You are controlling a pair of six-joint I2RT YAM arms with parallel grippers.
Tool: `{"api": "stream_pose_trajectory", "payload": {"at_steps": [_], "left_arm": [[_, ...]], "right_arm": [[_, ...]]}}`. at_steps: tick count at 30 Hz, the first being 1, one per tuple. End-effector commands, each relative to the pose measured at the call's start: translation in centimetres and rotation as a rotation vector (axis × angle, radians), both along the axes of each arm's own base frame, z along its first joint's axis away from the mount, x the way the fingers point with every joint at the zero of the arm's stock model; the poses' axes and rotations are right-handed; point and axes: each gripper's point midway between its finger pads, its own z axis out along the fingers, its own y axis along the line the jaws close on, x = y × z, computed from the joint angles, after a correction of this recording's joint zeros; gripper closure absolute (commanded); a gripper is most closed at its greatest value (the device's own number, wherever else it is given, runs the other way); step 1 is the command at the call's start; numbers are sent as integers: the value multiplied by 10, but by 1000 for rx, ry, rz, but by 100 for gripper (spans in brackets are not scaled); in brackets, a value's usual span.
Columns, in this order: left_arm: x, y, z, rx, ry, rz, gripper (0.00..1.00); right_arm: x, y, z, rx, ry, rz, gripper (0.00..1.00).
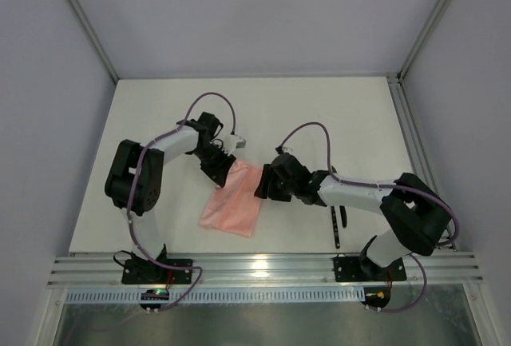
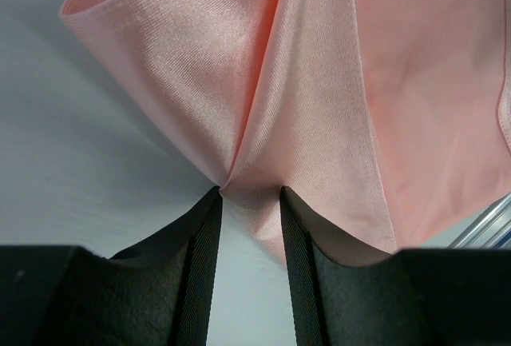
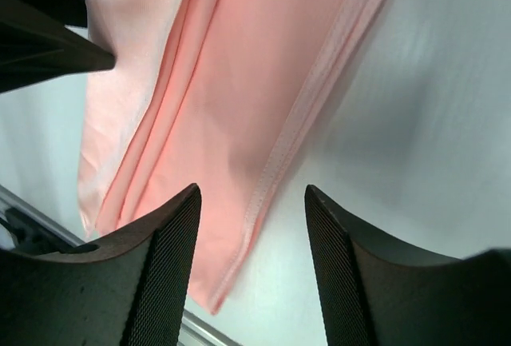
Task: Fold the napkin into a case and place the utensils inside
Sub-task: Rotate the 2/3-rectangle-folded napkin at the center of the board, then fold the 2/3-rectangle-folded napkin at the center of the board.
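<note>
The salmon-pink napkin (image 1: 231, 202) lies folded into a long layered strip on the white table, between the two arms. My left gripper (image 1: 222, 166) is at its far end. The left wrist view shows that gripper (image 2: 249, 192) open a little, with a gathered corner of the napkin (image 2: 303, 82) lying between the fingertips. My right gripper (image 1: 262, 186) hovers open at the strip's right side. In the right wrist view its jaws (image 3: 251, 190) straddle the hemmed edge of the napkin (image 3: 239, 82) with nothing held. The dark utensils (image 1: 336, 226) lie to the right, under the right arm.
A metal rail (image 1: 263, 270) runs along the near table edge, just below the napkin's near end. Grey walls and frame posts enclose the table. The left gripper's dark fingers (image 3: 48, 42) show at the top left of the right wrist view.
</note>
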Motion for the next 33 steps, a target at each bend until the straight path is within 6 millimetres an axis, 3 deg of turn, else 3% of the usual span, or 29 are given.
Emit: {"api": "stream_pose_trajectory", "payload": {"at_steps": [1, 3, 4, 5, 7, 8, 9, 10, 11, 12, 13, 15, 19, 22, 25, 29, 33], "left_arm": [[7, -17, -21, 40, -83, -125, 62], [8, -23, -18, 49, -111, -150, 61], [9, -23, -17, 52, -120, -156, 61], [12, -25, -12, 50, -135, -157, 61], [13, -24, -7, 50, -142, -163, 61], [13, -25, -4, 48, -146, -169, 59], [15, -25, 4, 44, -169, -171, 58], [15, -24, 9, 40, -181, -178, 56], [15, -24, 13, 38, -192, -180, 55], [18, -26, 26, 22, -223, -179, 54], [16, -28, 33, 8, -225, -181, 52], [18, -32, 53, -14, -262, -187, 52], [-1, -32, 68, -17, -232, -216, 52], [-24, -28, 56, 8, -181, -249, 56], [-47, -24, 37, 28, -114, -289, 58], [-78, -29, 24, 49, -56, -386, 58], [-88, -39, 33, 12, -76, -431, 57]], "right_arm": [[3, -33, 28, -73, -50, 160, 40], [37, -53, 49, -69, -144, 184, 34], [50, -47, 69, -23, -177, 231, 34], [63, -51, 75, -35, -196, 249, 34], [92, -58, 61, -127, -213, 318, 35], [107, -45, 78, -90, -250, 362, 36], [117, -43, 59, -77, -209, 384, 36], [132, -31, 70, -24, -241, 409, 36], [131, -20, 68, 34, -220, 462, 37], [136, -15, 48, 28, -192, 500, 38], [146, -3, 57, 51, -224, 528, 39], [144, 15, 58, 136, -228, 598, 39], [140, 44, 47, 162, -235, 732, 39], [132, 54, 47, 194, -255, 791, 39], [135, 53, 41, 175, -256, 779, 39], [134, 48, 17, 121, -196, 761, 40], [128, 45, -4, 53, -139, 755, 44]]}}
